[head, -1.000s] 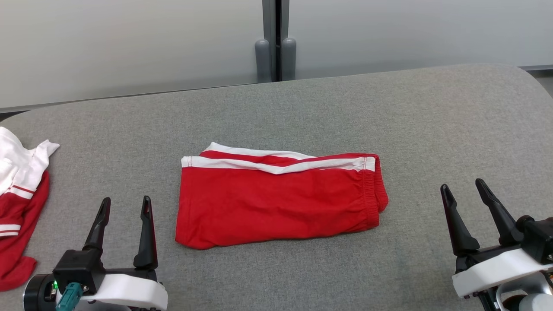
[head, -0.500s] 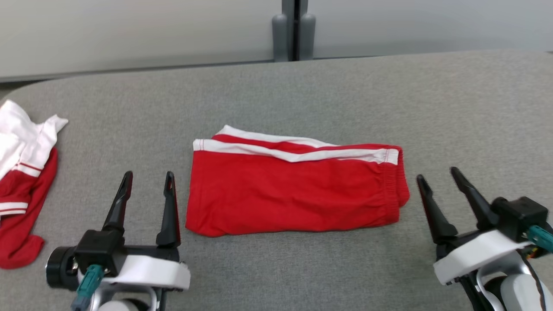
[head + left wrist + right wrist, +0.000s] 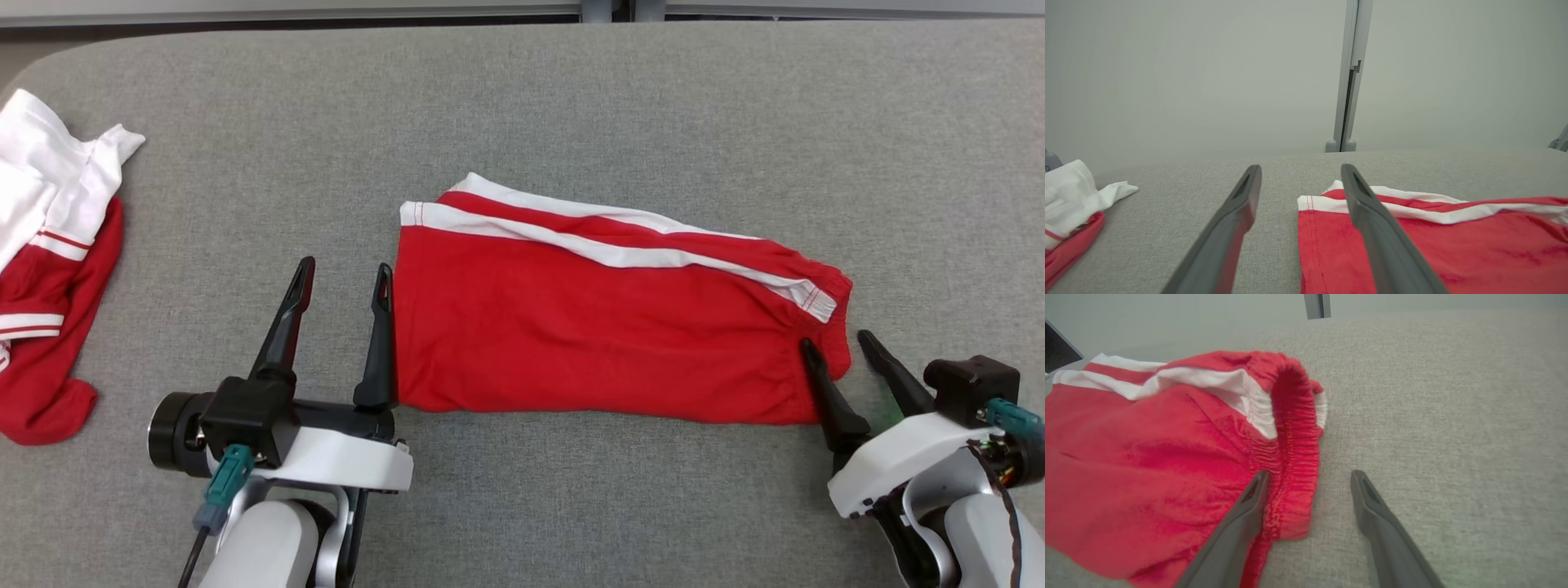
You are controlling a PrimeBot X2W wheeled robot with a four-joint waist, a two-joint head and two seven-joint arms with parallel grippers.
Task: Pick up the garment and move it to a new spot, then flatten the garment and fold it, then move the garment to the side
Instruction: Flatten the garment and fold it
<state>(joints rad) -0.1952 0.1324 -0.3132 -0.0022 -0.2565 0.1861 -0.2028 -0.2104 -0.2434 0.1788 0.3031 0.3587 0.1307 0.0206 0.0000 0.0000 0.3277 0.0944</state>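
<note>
The garment [image 3: 604, 318] is a pair of red shorts with white side stripes, lying folded flat in the middle of the grey table [image 3: 571, 98]. My left gripper [image 3: 344, 268] stands open at its left edge, the inner finger just touching or overlapping the hem; the left wrist view shows that gripper [image 3: 1300, 167] astride the hem of the garment [image 3: 1453, 245]. At the elastic waistband end, my right gripper [image 3: 835, 340] is open. In the right wrist view that gripper [image 3: 1310, 473] has one finger over the waistband of the garment [image 3: 1147, 457] and the other over bare table.
A second, crumpled white and red garment [image 3: 49, 269] lies at the table's far left edge, also seen as a heap [image 3: 1069, 204] in the left wrist view. A pale wall with a grey post [image 3: 1349, 81] stands behind the table.
The head camera has tilted down. Both grippers have moved in toward the garment's ends: the left now reaches the hem, the right now straddles the waistband. Both stay open.
</note>
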